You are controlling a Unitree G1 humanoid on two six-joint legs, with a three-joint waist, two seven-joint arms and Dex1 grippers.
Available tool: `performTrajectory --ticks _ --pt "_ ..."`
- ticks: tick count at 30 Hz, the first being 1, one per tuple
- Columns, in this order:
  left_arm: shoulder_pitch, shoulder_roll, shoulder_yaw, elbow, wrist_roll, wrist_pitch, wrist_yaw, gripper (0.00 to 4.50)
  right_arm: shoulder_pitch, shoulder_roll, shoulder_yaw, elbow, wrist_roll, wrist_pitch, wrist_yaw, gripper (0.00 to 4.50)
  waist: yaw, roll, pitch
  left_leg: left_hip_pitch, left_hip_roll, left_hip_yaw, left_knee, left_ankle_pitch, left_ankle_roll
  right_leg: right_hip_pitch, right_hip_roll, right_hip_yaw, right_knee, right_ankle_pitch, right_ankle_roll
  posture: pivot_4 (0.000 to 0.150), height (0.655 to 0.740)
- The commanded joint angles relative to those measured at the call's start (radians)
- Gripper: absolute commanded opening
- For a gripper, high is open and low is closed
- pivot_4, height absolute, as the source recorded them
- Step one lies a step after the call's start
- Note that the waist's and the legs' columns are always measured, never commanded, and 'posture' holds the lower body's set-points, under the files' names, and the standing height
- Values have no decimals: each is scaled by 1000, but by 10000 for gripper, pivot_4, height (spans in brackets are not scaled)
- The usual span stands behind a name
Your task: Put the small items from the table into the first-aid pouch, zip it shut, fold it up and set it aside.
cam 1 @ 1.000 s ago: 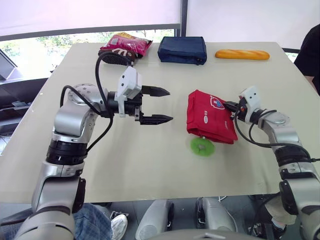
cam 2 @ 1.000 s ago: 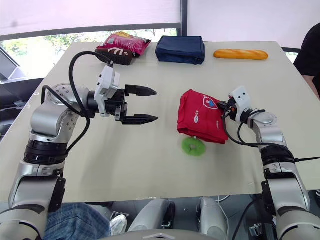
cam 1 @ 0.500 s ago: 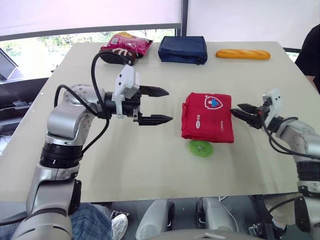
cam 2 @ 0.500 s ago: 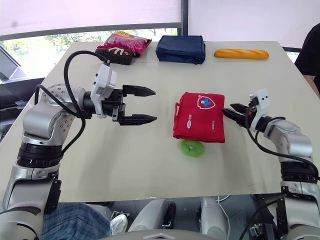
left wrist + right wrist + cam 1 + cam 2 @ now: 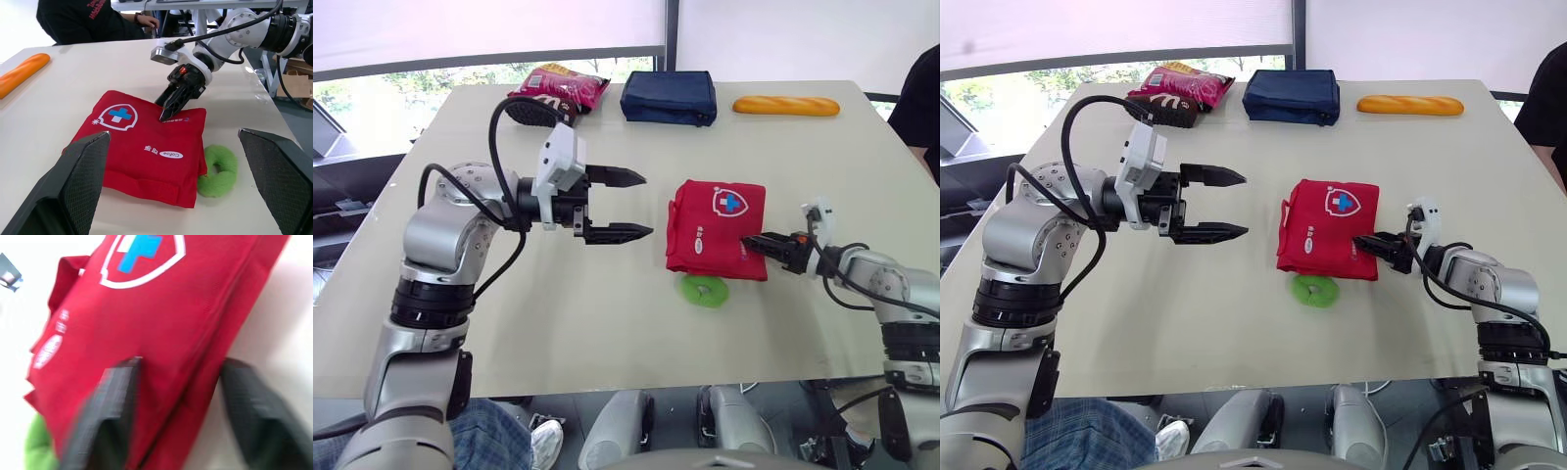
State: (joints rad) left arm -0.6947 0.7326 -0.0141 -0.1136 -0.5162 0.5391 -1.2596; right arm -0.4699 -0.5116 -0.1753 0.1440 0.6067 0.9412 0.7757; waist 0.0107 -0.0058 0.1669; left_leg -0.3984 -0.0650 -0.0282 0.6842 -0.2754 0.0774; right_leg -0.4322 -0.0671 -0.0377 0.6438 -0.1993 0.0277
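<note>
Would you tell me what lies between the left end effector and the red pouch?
Bare table separates left end effector from red pouch, per the left eye view.

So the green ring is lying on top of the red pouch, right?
No. The green ring lies on the table at the near edge of the red pouch, not on top of it; the left wrist view shows this.

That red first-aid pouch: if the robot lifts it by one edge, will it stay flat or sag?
Probably sag: the red pouch looks like soft fabric, and in the left wrist view its edges are rumpled and layered. It lies fairly thin, so it is likely light. If pushed, it may slide as a whole and nudge the green ring lying against its near edge.
</note>
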Motion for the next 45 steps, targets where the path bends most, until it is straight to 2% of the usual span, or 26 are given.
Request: performTrajectory --ticks 1,2,3,4,5,9,14,18,21,24,26,29,30,31,34,38,41,45 --pt "-5 9 31 -51 -31 3 11 45000 -35 18 -65 -6 56 30 -30 12182 0 0 0 0 0 0 0 0 0 0 0 0 0 0 0 1500 7395" --pt "-3 10 33 -50 -32 1 12 45000 -46 27 -89 7 65 30 -50 8010 0 0 0 0 0 0 0 0 0 0 0 0 0 0 0 1500 7395" --pt "-2 10 33 -50 -33 1 14 45000 -53 33 -104 15 71 29 -63 6838 -1 0 0 0 0 0 0 0 0 0 0 0 0 0 0 1500 7395" --pt "-3 9 33 -49 -33 -1 19 45000 -61 38 -121 26 74 22 -77 2224 0 0 0 0 0 0 0 0 0 0 0 0 0 0 0 1500 7395" --pt "-4 8 33 -47 -34 -3 24 45000 -85 56 -161 61 75 -14 -122 427 0 0 0 0 0 0 0 0 0 0 0 0 0 0 0 1500 7395" --pt "-5 1 32 -41 -34 -12 34 45000 -200 105 -313 262 33 -263 -340 427 4 2 1 0 -1 1 0 0 0 0 0 0 0 0 0 1500 7395" --pt "-12 -13 39 -39 -38 -22 54 45000 -304 121 -436 497 -24 -575 -590 427 4 2 1 0 -2 0 -1 0 0 0 0 0 0 0 0 1500 7395" --pt "-17 -21 45 -40 -37 -27 76 45000 -345 121 -486 627 -37 -698 -708 427 -10 2 1 0 -1 1 -3 0 0 -1 0 1 -1 0 0 1500 7395" --pt "-18 -24 50 -41 -39 -26 94 45000 -344 116 -472 666 -50 -706 -717 427 -23 2 1 0 -1 2 -4 1 -1 -1 0 2 0 0 0 1500 7395" --pt "-16 -24 56 -42 -41 -22 111 45000 -330 113 -454 647 -56 -700 -698 10933 -23 2 1 1 -1 2 -3 1 -1 -1 0 2 0 0 0 1500 7395" --pt "-13 -25 61 -41 -36 -20 134 45000 -289 107 -427 576 -68 -676 -676 20312 -23 2 1 1 -1 2 -3 1 -1 -1 0 2 0 0 0 1500 7395" --pt "0 -31 69 -49 -23 -20 180 45000 -167 89 -374 386 -79 -606 -640 36115 -23 2 1 1 -1 2 -3 1 -1 -1 0 3 0 0 0 1500 7395" --pt "12 -31 72 -58 -23 -19 191 45000 -113 81 -359 309 -79 -573 -629 38857 -20 2 1 0 -1 2 -3 1 -1 -1 0 3 0 0 0 1500 7395" --pt "24 -31 76 -67 -25 -13 202 45000 -60 71 -344 233 -78 -544 -615 43854 -21 2 1 0 -1 1 -4 0 0 -1 0 3 0 0 -1 1500 7395" --pt "95 -19 103 -100 -32 23 250 45000 134 -3 -268 5 -110 -543 -470 44561 -21 3 1 0 -1 2 -3 0 0 -1 0 3 0 0 0 1500 7395" --pt "237 -20 142 -167 -40 52 317 45000 379 -116 -203 -207 -162 -717 -206 44561 -25 5 1 2 1 3 -3 0 0 -1 3 4 0 0 0 1500 7395" --pt "378 -43 148 -245 -18 22 367 45000 552 -159 -229 -288 -136 -819 -17 44561 -21 5 0 3 3 3 -3 0 0 0 4 5 -1 0 0 1500 7395" --pt "601 -91 205 -327 2 -22 451 45000 718 -187 -323 -306 -63 -864 143 44561 -9 5 0 3 4 3 -3 0 0 2 4 5 -2 0 0 1500 7395"
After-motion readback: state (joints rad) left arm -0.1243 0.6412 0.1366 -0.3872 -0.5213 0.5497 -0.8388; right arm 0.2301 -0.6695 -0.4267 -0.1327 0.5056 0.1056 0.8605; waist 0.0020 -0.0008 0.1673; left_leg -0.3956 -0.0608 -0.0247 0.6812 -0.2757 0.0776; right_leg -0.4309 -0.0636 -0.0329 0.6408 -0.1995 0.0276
